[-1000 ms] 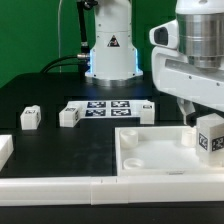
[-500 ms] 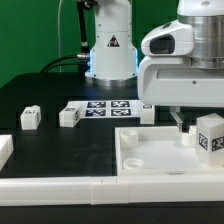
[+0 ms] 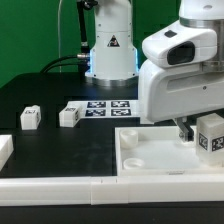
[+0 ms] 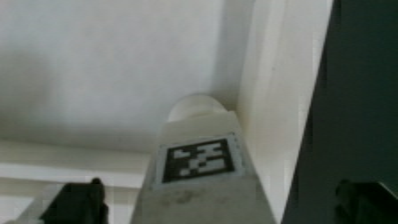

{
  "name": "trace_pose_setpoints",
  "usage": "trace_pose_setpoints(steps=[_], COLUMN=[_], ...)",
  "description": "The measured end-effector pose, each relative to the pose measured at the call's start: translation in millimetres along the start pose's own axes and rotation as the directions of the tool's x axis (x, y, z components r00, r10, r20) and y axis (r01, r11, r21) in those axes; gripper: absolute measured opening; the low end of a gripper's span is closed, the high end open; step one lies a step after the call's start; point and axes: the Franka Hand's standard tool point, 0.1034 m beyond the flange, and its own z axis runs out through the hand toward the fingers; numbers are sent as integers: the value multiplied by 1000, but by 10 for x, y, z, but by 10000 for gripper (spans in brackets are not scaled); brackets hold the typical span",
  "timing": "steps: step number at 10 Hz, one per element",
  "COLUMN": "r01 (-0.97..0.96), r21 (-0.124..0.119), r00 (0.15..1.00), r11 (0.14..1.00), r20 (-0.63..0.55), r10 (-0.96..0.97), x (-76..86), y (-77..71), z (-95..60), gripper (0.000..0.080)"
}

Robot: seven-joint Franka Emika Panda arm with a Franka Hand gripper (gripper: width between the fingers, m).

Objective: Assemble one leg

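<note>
A leg [image 3: 211, 135], a small white block with a black-and-white tag, stands upright in the right corner of the large white tray-like panel [image 3: 150, 155]. My gripper [image 3: 197, 130] is low over that corner. One dark finger [image 3: 185, 129] shows just beside the leg, on the exterior view's left. In the wrist view the leg [image 4: 205, 165] stands between the two dark fingertips of the gripper [image 4: 217, 203]. There is a gap on each side, so the gripper is open and astride the leg.
Two more legs [image 3: 30, 117] [image 3: 69, 115] lie on the black table at the exterior view's left. The marker board [image 3: 105, 106] lies to the right of them. A white block [image 3: 4, 150] sits at the far left edge. A long white rail [image 3: 60, 186] runs along the front.
The arm has turned the gripper. The fingers are still at the leg's level. The leg has not moved.
</note>
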Motion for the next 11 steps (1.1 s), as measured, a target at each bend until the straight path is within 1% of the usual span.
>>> trace_pose_setpoints(steps=[1,2,3,4,5,6,7,8,9,11], r01=[-2,-2,-3,-3,-16,-62,-60,-133,-348,-574], r21=[0,0,0,0,0,0,0,3,9,23], r00=[1000,1000,1000,1000,1000,998,998,991,937,817], r11=[1000,1000,1000,1000,1000,998,998,991,937,819], r20=[0,1,1,1,1,1,1,-7,-32,-49], r10=[2,2,3,3,16,62,60,133,348,574], x=[-2,-3,-5,-5,-5,-4,-4,8,35,40], y=[0,1,3,6,7,6,8,8,2,-2], z=[2,5,6,7,7,7,8,9,9,12], gripper=[649,529,392,392,290,290,290,290,290,290])
